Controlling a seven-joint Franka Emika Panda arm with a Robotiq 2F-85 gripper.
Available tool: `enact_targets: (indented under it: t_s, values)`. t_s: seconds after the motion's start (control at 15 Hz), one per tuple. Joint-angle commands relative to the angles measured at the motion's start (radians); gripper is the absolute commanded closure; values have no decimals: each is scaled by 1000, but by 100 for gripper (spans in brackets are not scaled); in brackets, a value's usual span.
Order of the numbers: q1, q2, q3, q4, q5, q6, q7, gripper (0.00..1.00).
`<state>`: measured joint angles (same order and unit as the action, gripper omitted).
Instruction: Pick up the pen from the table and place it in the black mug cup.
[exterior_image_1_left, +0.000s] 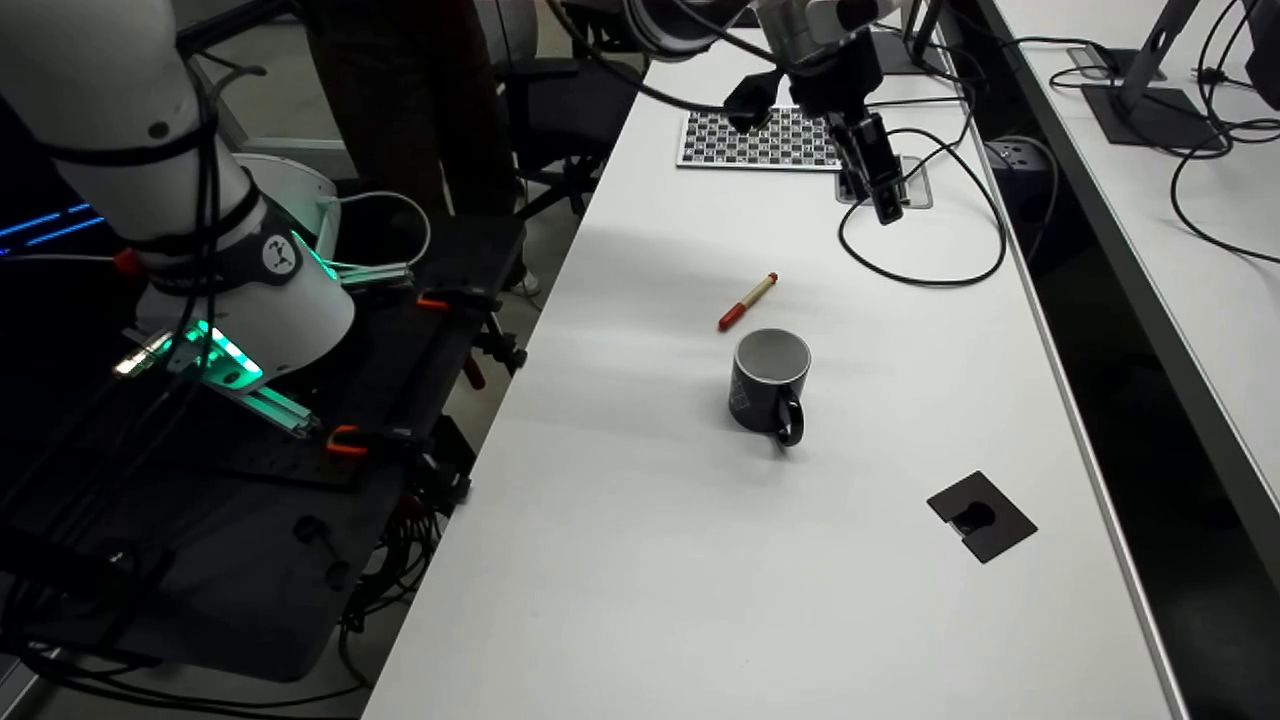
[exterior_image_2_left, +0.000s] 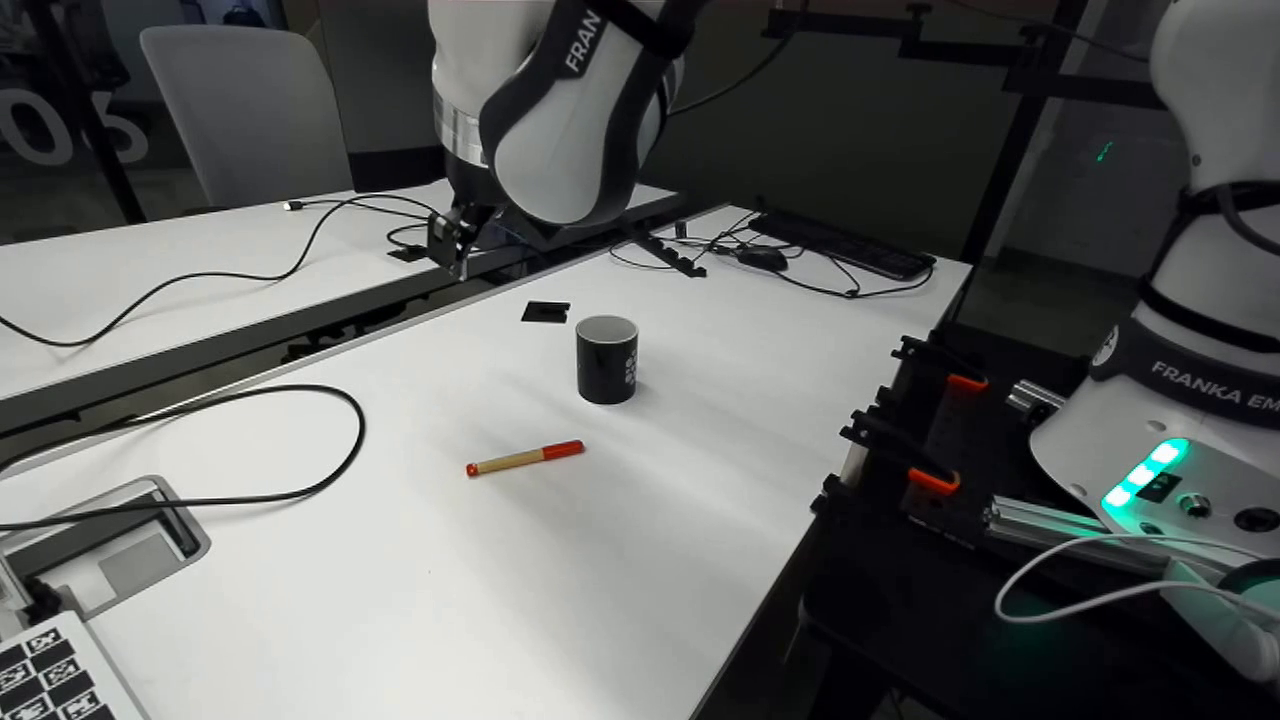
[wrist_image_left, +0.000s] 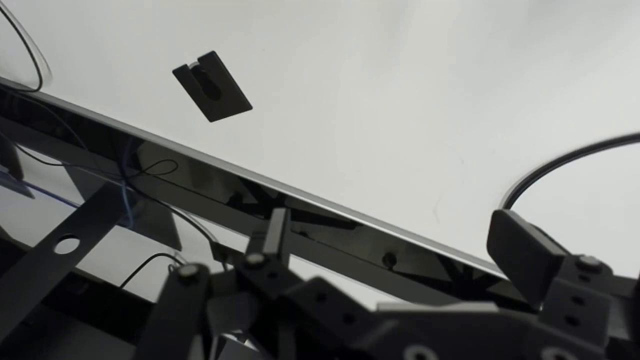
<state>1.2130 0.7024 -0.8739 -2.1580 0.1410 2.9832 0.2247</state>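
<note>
The pen (exterior_image_1_left: 748, 303), an orange-red stick with a tan middle, lies flat on the white table (exterior_image_1_left: 620, 560); it also shows in an exterior view (exterior_image_2_left: 522, 459). The black mug cup (exterior_image_1_left: 748, 400) stands upright close to the pen, a little apart from it, and it also shows in an exterior view (exterior_image_2_left: 605, 372). My gripper (exterior_image_1_left: 818, 158) is raised above the table, away from pen and mug. In the wrist view my gripper (wrist_image_left: 397, 240) has its fingers wide apart with nothing between them, over the table's long edge. Pen and mug are out of the wrist view.
A flat black square (exterior_image_1_left: 1005, 530) lies on the table near the long edge and shows in the wrist view (wrist_image_left: 227, 95). A black cable (exterior_image_1_left: 940, 283) loops on the table beside a checkered board (exterior_image_1_left: 740, 150). A keyboard (exterior_image_2_left: 840, 245) and mouse (exterior_image_2_left: 762, 259) lie at one end.
</note>
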Motion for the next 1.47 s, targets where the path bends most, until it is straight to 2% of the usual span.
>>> enact_targets:
  t_s: [0.0, 0.07, 0.13, 0.47, 0.8, 1.4]
  values:
    - [-81, -63, 73, 24, -143, -97, -56, 0]
    - [-88, -63, 75, 31, -177, -121, -46, 0]
    - [-78, -41, 69, 17, -178, -63, 24, 0]
    - [-99, -47, 84, 28, -219, -89, 20, 0]
    - [-137, -43, 141, 23, -264, -49, 28, 0]
    - [-170, -47, 200, 1, -310, 35, 2, 0]
